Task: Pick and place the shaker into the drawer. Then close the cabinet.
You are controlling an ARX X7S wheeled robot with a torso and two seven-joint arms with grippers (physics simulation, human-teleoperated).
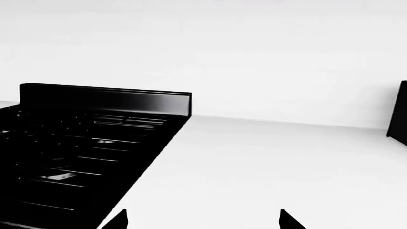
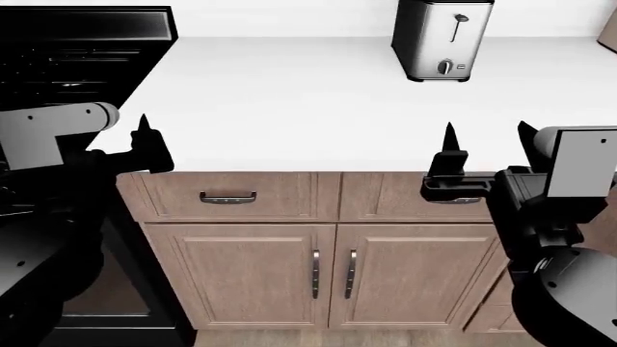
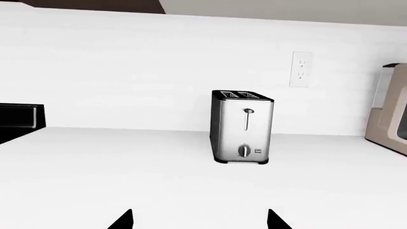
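Both grippers, left (image 2: 144, 134) and right (image 2: 449, 144), hover with jaws open and empty at the worktop's (image 2: 289, 101) front edge, no shaker visible anywhere and the drawer (image 2: 228, 196) shut, so finding the shaker comes first.

A white countertop (image 2: 289, 101) spreads out below me, bare across its middle. A steel two-slot toaster (image 2: 443, 37) stands at its back by the white wall, under a wall outlet (image 3: 300, 69). A black stove (image 2: 68, 54) sits at my left. Beneath the counter I see a shut wooden drawer front (image 2: 227, 196) and a two-door cupboard (image 2: 333, 273) with vertical bar handles.
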